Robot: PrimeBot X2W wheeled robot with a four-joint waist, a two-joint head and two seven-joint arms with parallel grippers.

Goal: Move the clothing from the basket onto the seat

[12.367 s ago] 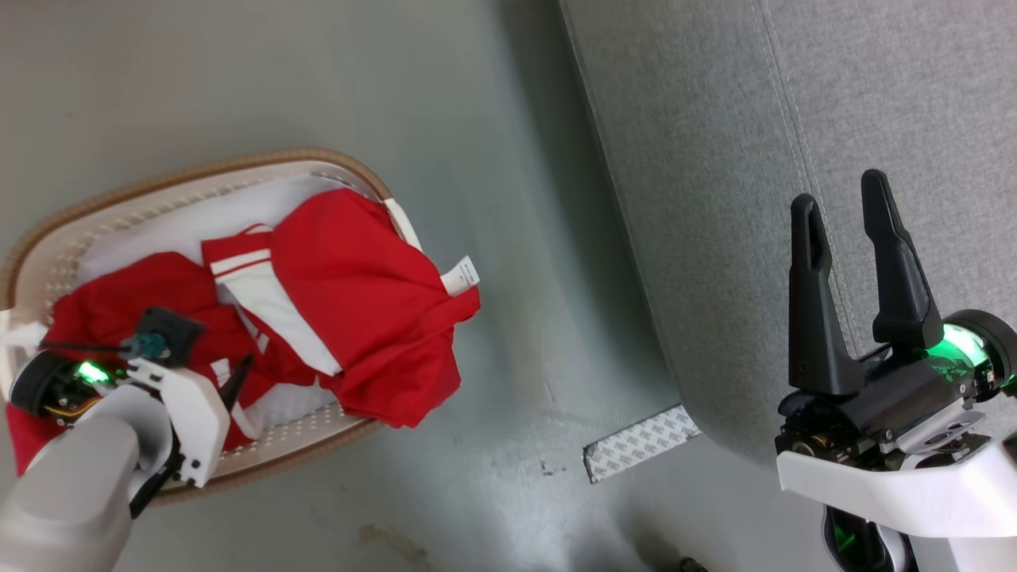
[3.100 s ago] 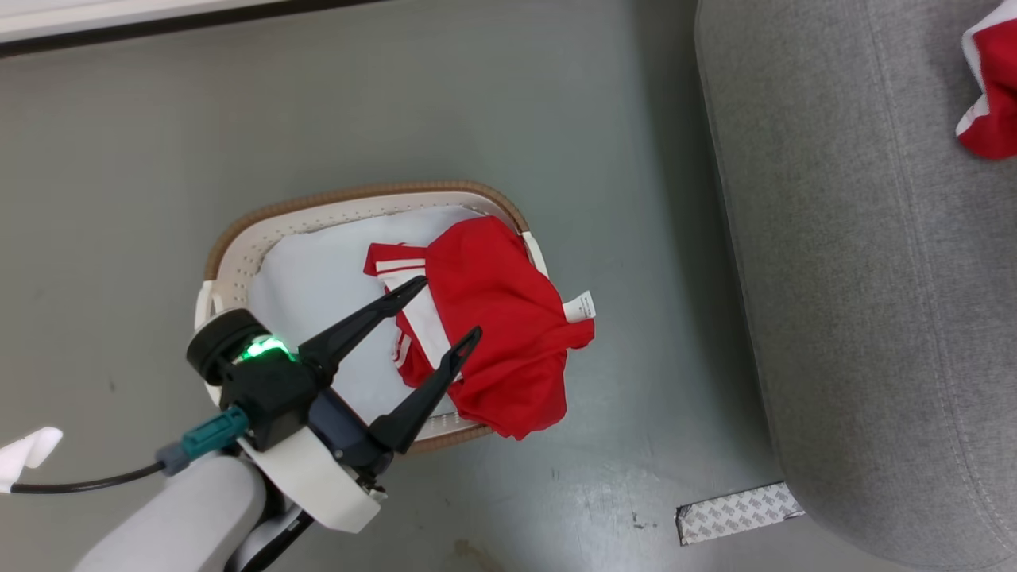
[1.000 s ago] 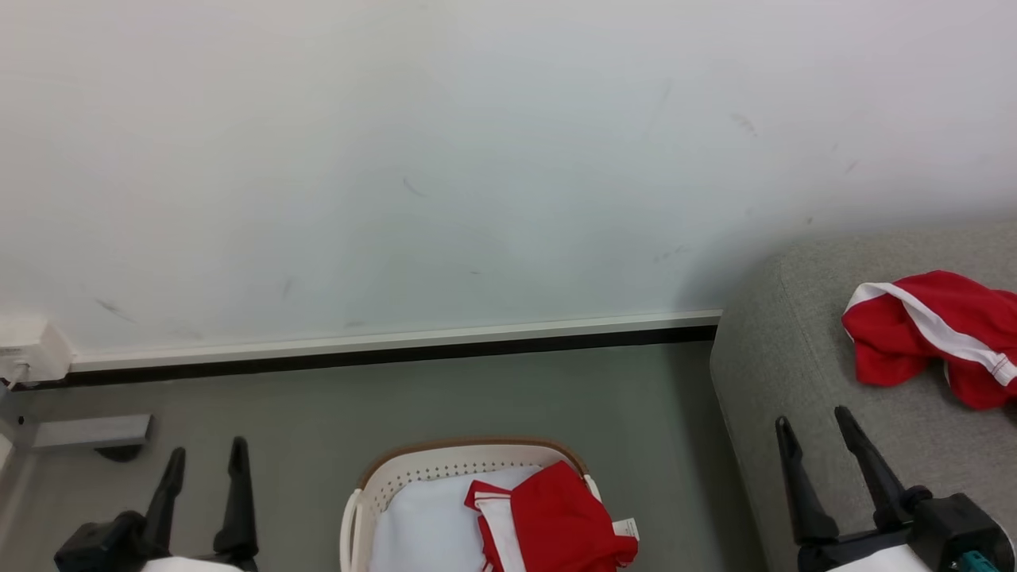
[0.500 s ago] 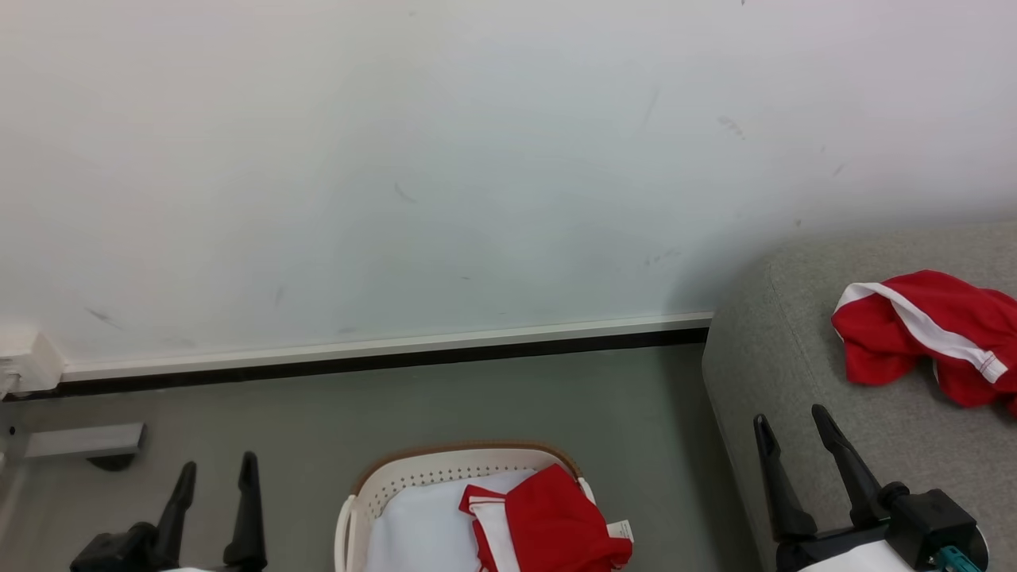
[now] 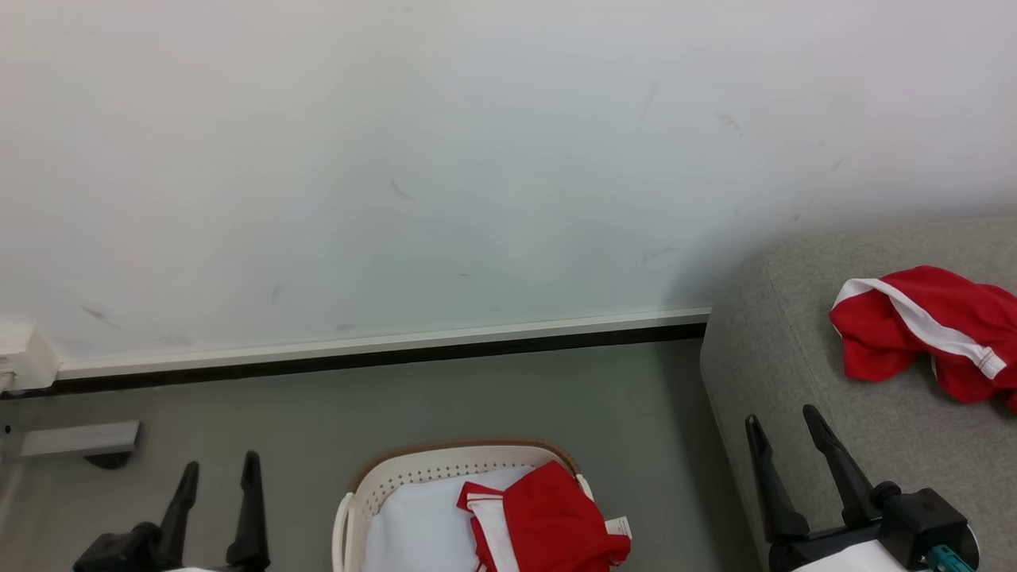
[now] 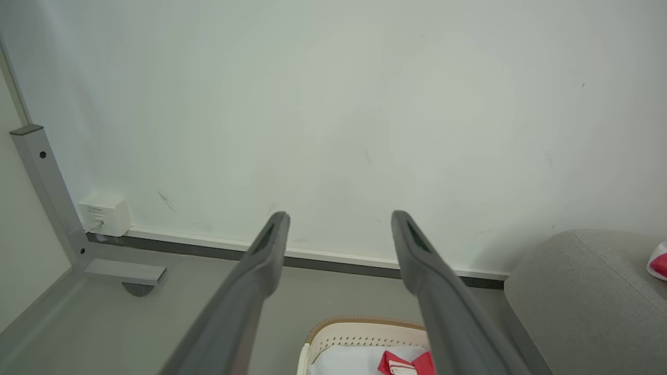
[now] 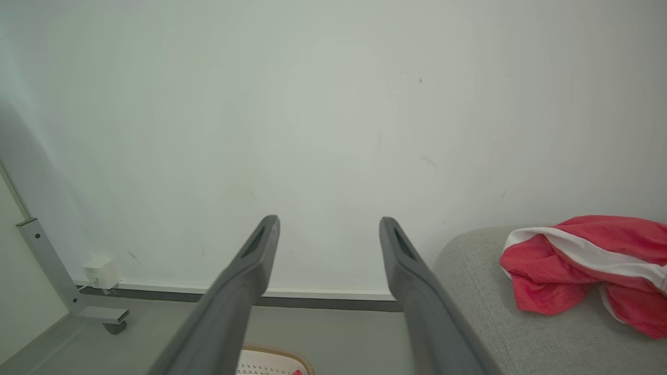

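Observation:
One red garment with white bands lies in the cream basket at the bottom centre, draped over its right rim, on a white lining cloth. A second red garment lies crumpled on the grey seat at the right, also in the right wrist view. My left gripper stands open and empty at the lower left, left of the basket. My right gripper stands open and empty at the lower right, over the seat's front edge, below the garment there.
A pale wall with a white and dark skirting runs behind the grey floor. A grey metal frame foot with a caster and a white wall box sit at the far left.
In the last second the picture has drifted slightly left and up; both grippers stay open and empty. Earlier, one red garment left the basket and came to lie on the seat.

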